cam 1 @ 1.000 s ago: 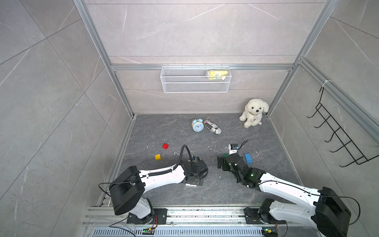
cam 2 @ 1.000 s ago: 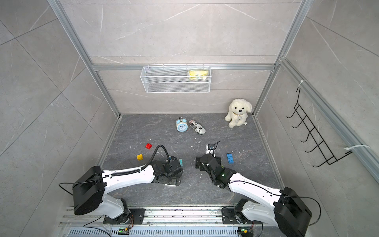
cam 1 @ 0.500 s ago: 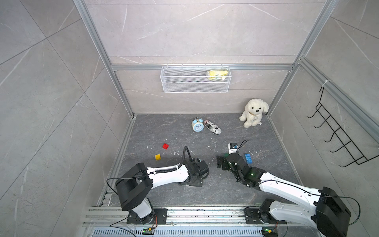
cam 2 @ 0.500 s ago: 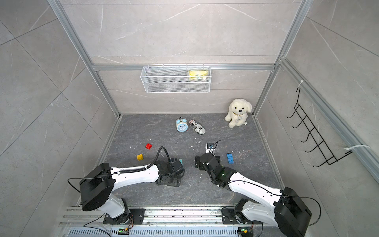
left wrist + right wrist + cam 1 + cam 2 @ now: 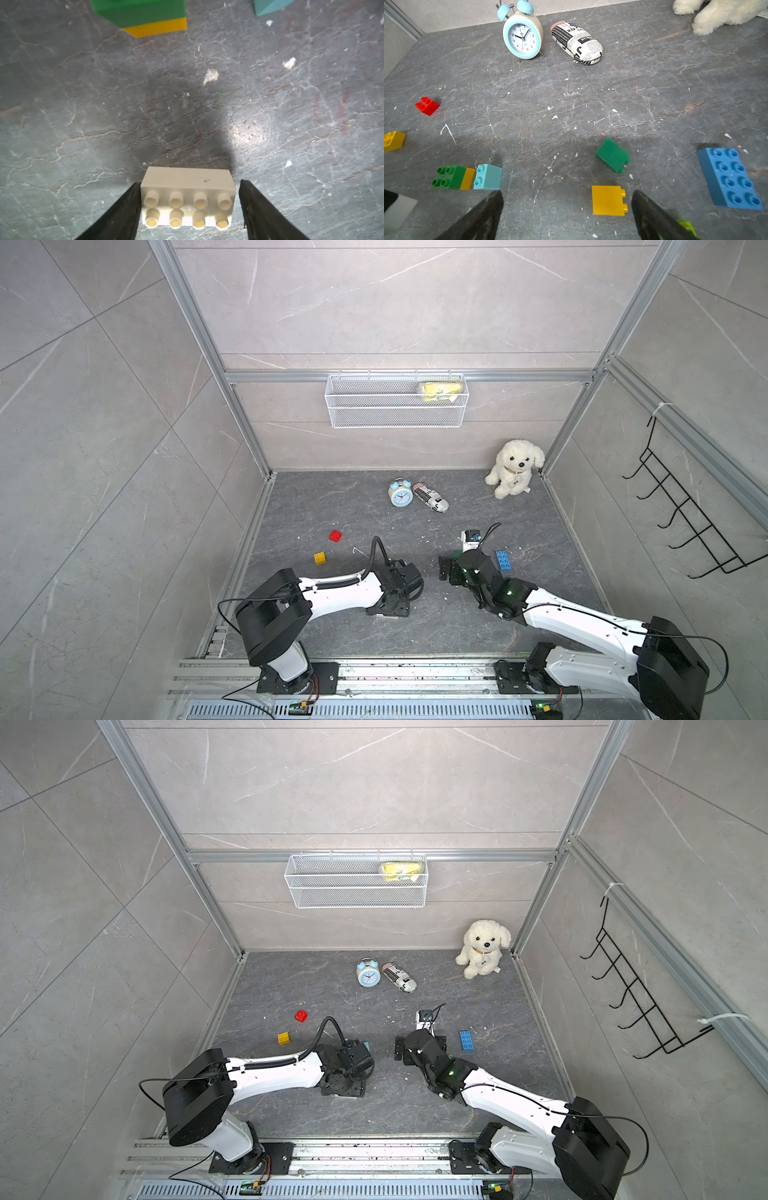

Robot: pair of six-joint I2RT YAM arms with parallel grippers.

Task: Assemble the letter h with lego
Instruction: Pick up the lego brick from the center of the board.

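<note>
The left gripper (image 5: 189, 182) straddles a white eight-stud brick (image 5: 188, 199) lying studs-up on the desk (image 5: 83, 104). One of its jaws rests against a short end and the other stands a sliver clear, so the brick is bracketed rather than clamped. Just past it a green-and-yellow pair (image 5: 452, 177), two bricks pressed together, stands upright, green on top, with a light blue brick (image 5: 488, 176) just beside it.

The right gripper (image 5: 566, 193) hangs low over the desk, jaws spread wide and grasping nothing. A yellow square brick (image 5: 608, 200) lies on its side between them, close to one. Beyond it sits a dark green brick (image 5: 612, 154), also tipped over. To the robot's right a blue eight-stud brick (image 5: 730, 178) lies flat, studs up. Far over on the left, a small yellow brick (image 5: 393, 141) and a red brick (image 5: 427, 106) sit apart from each other.

Farther back stand a pale blue alarm clock (image 5: 522, 34) and, just beside it, a newspaper-print glasses case (image 5: 577, 42). A white plush dog (image 5: 515, 472) sits in the far right corner.

On the back wall, in both top views, hangs a white wire basket (image 5: 374, 414). It holds a yellow packet (image 5: 440, 390) at its right end.
</note>
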